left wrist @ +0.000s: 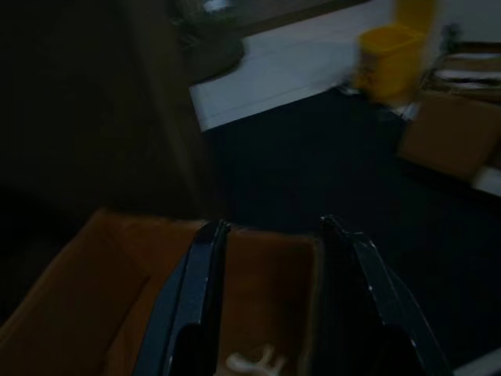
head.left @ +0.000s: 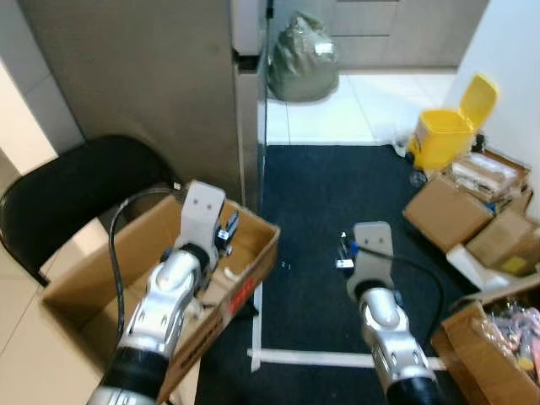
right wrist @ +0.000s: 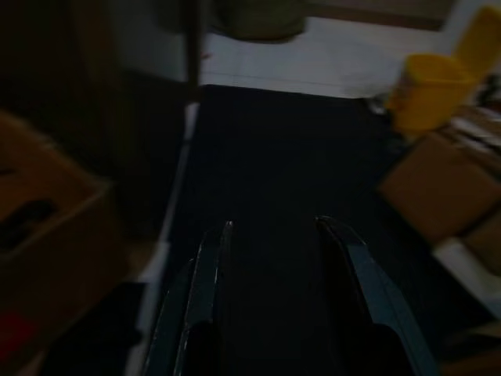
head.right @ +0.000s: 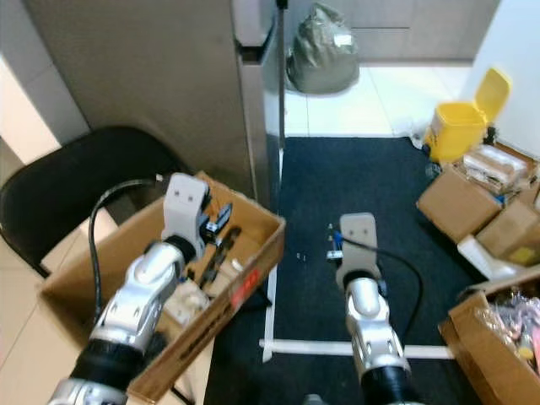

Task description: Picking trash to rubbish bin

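A yellow rubbish bin (head.left: 440, 137) with its lid up stands at the far right edge of the dark carpet (head.left: 329, 211). My left gripper (left wrist: 270, 227) is open over an open cardboard box (head.left: 253, 283) that rests on a black chair (head.left: 76, 194). A white scrap (left wrist: 252, 362) lies in the box below its fingers. My right gripper (right wrist: 270, 225) is open above the carpet and holds nothing. Small bits of litter (head.right: 299, 255) lie on the carpet between the box and the right arm.
A full grey-green rubbish bag (head.left: 302, 59) sits on the white tiles beyond the carpet. Several cardboard boxes (head.left: 447, 211) crowd the right side, one with pink items (head.left: 506, 333). A grey partition (head.left: 152, 84) rises behind the chair. White tape (head.left: 312, 359) crosses the floor.
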You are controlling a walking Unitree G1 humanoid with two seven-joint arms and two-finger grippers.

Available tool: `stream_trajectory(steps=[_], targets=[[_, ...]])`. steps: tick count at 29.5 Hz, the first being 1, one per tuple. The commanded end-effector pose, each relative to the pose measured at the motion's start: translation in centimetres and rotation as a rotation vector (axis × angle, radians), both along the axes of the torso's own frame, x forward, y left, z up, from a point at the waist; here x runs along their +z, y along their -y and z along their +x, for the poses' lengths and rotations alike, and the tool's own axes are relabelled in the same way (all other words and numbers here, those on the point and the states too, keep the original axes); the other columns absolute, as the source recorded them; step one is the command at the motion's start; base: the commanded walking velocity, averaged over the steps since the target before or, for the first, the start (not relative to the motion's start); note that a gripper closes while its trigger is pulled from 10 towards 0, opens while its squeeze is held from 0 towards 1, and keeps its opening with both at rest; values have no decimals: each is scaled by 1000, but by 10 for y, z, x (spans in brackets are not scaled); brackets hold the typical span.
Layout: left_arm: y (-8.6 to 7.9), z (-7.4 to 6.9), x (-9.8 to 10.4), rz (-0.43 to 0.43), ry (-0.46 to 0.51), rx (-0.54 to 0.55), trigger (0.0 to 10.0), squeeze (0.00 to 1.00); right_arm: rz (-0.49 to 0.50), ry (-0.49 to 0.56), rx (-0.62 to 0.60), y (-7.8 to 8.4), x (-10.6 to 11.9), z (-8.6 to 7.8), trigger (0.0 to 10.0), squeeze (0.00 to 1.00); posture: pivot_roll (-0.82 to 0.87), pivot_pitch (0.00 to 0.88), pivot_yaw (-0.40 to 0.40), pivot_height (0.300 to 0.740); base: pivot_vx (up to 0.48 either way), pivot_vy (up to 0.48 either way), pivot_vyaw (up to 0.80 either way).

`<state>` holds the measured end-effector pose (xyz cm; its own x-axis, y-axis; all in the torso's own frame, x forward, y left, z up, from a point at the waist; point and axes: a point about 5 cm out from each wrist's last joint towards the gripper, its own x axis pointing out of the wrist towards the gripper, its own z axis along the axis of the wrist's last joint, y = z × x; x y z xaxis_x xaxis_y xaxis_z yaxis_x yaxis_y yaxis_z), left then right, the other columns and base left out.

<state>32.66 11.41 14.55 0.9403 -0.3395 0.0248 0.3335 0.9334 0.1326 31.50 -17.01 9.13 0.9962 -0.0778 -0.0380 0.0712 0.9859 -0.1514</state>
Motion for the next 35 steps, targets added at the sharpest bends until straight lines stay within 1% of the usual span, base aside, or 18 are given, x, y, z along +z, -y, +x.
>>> stream_trajectory(steps=[1, 4, 12, 18, 22, 23, 24, 25, 27, 29, 31, 32, 34, 35], targets=[[-2, -2, -6, 38, -19, -3, 10000, 0, 5, -22, -25, 3, -4, -4, 10000, 0, -23, 69, 64, 740, 0, 0, -800], [-3, -3, -12, 83, -30, -1, 10000, 0, 21, -40, -57, 8, -7, -6, 10000, 0, -24, 64, 66, 740, 0, 0, -800], [-6, -4, -17, 82, -50, 7, 10000, 0, 25, -53, -94, 11, -12, -13, 10000, 0, -28, 50, 70, 740, 0, 0, -800], [-10, -3, -23, 100, -58, 48, 10000, 0, 20, -56, -115, 7, -14, -17, 10000, 0, -30, 29, 61, 740, 0, 0, -800], [-11, -3, -24, 96, -54, 63, 10000, 0, 6, -55, -95, 4, -15, -18, 10000, 0, -29, 25, 60, 740, 0, 0, -800], [-14, -3, -31, 87, -67, 85, 10000, 0, -10, -58, -87, 2, -18, -18, 10000, 0, -32, 15, 58, 740, 0, 0, -800], [-14, -3, -31, 87, -67, 85, 10000, 0, -10, -58, -87, 2, -18, -18, 10000, 0, -32, 15, 58, 740, 0, 0, -800], [-18, -5, -41, 88, -90, 100, 10000, 0, -19, -72, -81, 2, -24, -19, 10000, 0, -30, 0, 60, 740, 0, 0, -800], [-20, -6, -45, 94, -95, 104, 10000, 0, -21, -80, -77, 2, -26, -19, 10000, 0, -30, 0, 60, 740, 0, 0, -800], [-25, -8, -55, 94, -132, 124, 10000, 0, -5, -99, -74, 3, -31, -19, 10000, 0, -33, 0, 60, 740, 0, 0, -800], [-26, -8, -57, 94, -142, 129, 10000, 0, 4, -104, -74, 3, -33, -19, 10000, 0, -33, 0, 60, 740, 0, 0, -800], [-29, -8, -62, 97, -165, 143, 10000, 0, 6, -110, -79, 4, -34, -19, 10000, 0, -36, 0, 59, 740, 0, 0, -800], [-33, -9, -70, 99, -205, 166, 10000, 0, 8, -139, -92, 7, -39, -19, 10000, 0, -26, 0, 50, 740, 0, 0, -800], [-35, -10, -74, 98, -223, 175, 10000, 0, 15, -170, -88, 7, -44, -20, 10000, 0, -25, 0, 50, 740, 0, 0, -800]])
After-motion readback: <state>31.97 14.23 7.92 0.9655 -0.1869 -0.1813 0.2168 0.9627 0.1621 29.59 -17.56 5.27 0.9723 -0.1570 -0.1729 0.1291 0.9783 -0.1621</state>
